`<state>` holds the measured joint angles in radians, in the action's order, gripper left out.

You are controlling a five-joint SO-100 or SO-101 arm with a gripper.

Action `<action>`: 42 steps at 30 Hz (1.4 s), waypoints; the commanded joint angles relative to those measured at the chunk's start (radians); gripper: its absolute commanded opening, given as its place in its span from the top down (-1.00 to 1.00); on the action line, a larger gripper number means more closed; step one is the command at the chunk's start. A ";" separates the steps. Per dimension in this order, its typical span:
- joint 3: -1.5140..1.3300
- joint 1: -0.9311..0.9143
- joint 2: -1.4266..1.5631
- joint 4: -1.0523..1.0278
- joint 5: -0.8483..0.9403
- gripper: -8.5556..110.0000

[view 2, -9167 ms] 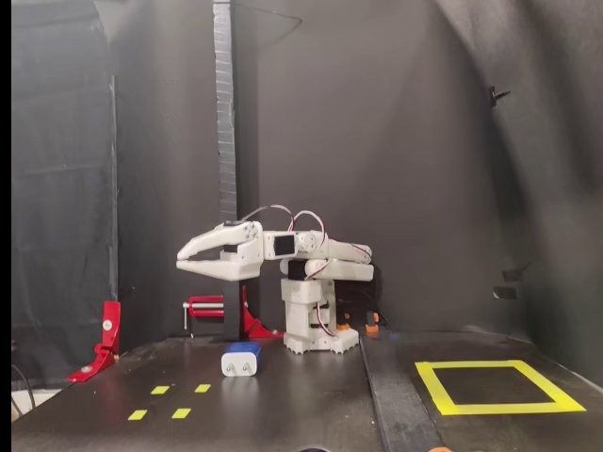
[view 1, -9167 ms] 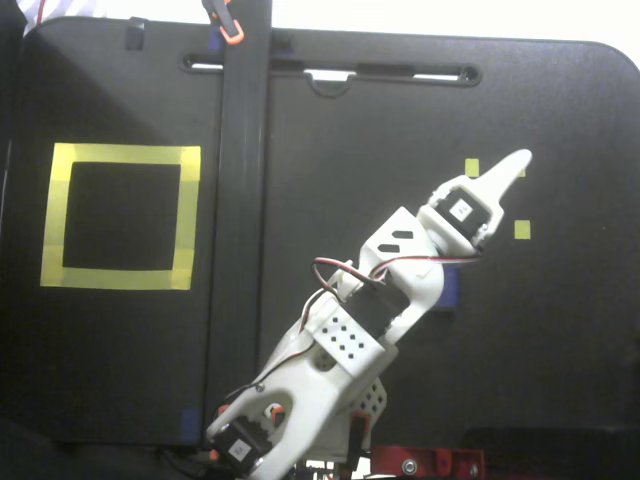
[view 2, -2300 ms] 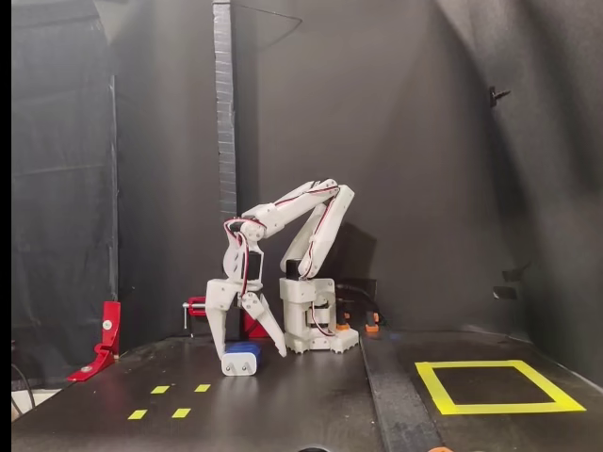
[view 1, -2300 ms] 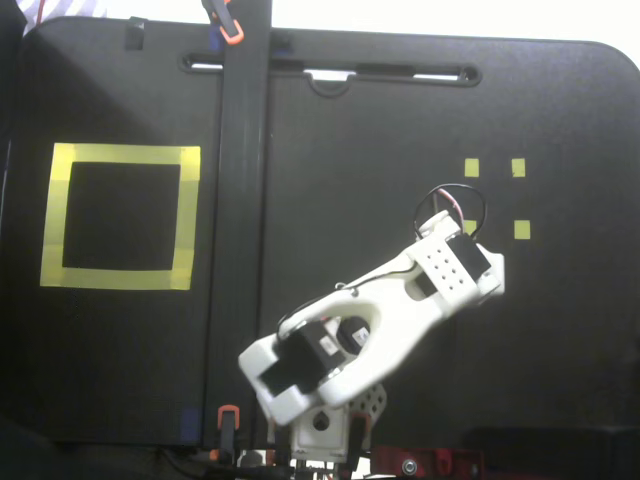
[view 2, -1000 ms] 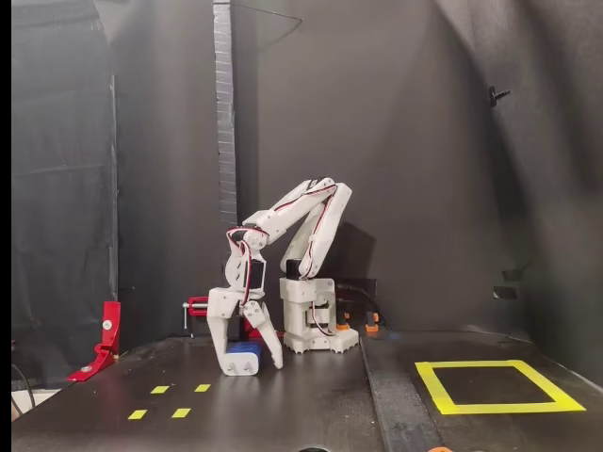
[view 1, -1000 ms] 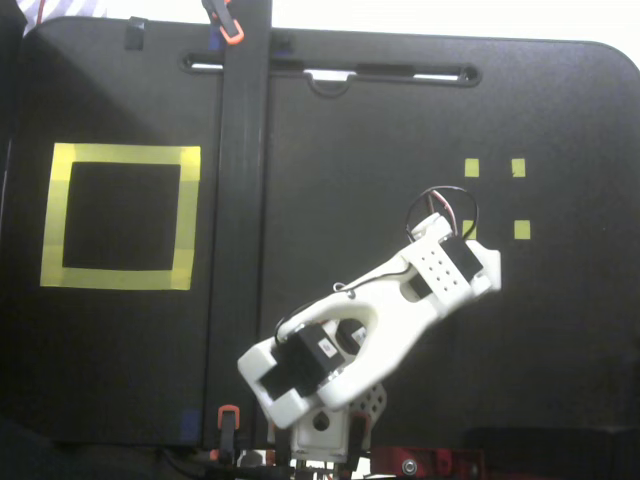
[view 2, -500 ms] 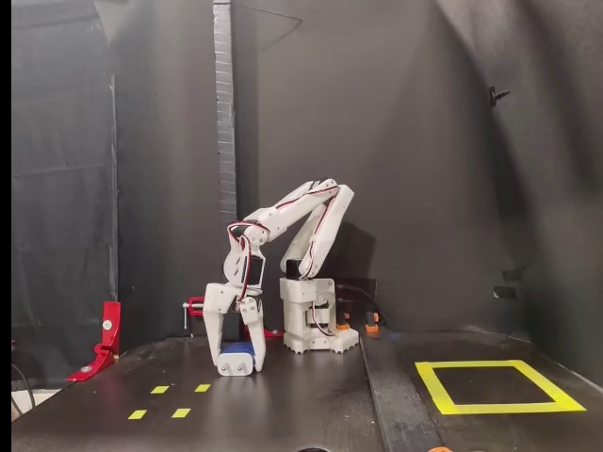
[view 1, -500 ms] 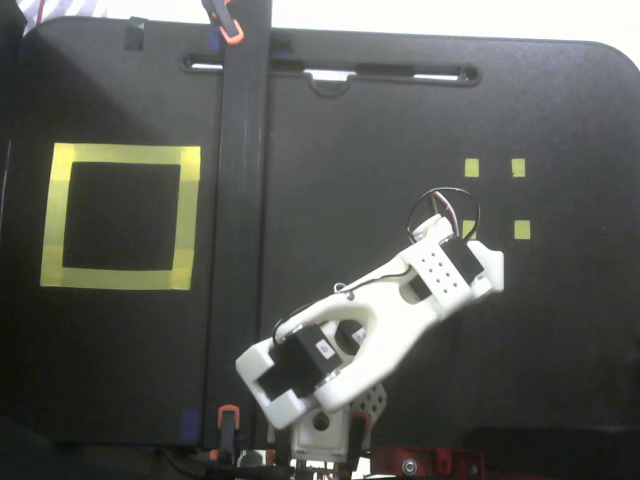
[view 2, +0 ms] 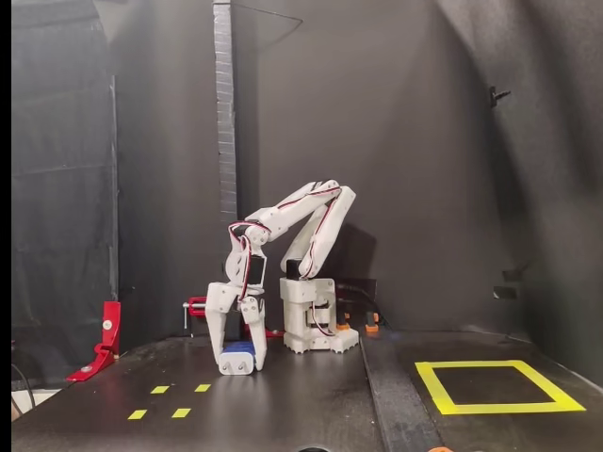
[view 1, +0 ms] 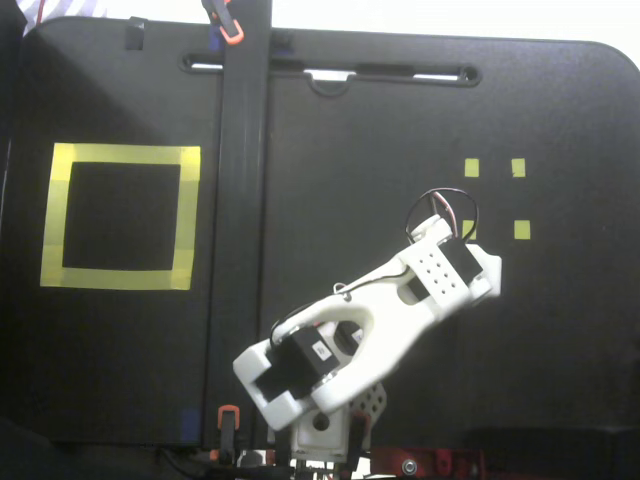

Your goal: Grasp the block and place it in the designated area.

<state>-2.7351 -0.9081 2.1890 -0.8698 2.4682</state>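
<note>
In the fixed side view, my gripper (view 2: 238,365) points straight down at the table. Its two white fingers (view 2: 218,330) stand close against both sides of the small dark-blue block (view 2: 237,350), which rests on the table surface. In the fixed view from above, the gripper (view 1: 487,272) covers the block, so it is hidden there. The designated area, a large square of yellow tape with a black centre, lies far to the left in the view from above (view 1: 120,155) and at the right front in the side view (view 2: 435,386).
Four tiny yellow tape squares (view 1: 518,167) mark the spot by the gripper and also show in the side view (view 2: 181,412). A dark flat strip lies between gripper and square. Clamps (view 1: 231,30) hold the mat's edges. A red clamp (view 2: 105,339) is at the left.
</note>
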 commanded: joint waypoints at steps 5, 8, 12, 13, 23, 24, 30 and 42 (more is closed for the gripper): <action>0.011 0.023 0.003 -0.028 -0.023 0.49; 0.044 0.037 0.002 -0.067 -0.038 0.49; 0.107 0.055 -0.008 -0.133 -0.051 0.49; 0.123 0.057 -0.011 -0.149 -0.052 0.49; 0.339 0.097 -0.046 -0.341 -0.072 0.49; 0.373 0.101 -0.055 -0.368 -0.075 0.49; 0.535 0.115 -0.107 -0.491 -0.083 0.49; 0.827 0.132 -0.209 -0.695 -0.097 0.49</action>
<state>-1.9758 -0.7793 1.9865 -1.5432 2.3777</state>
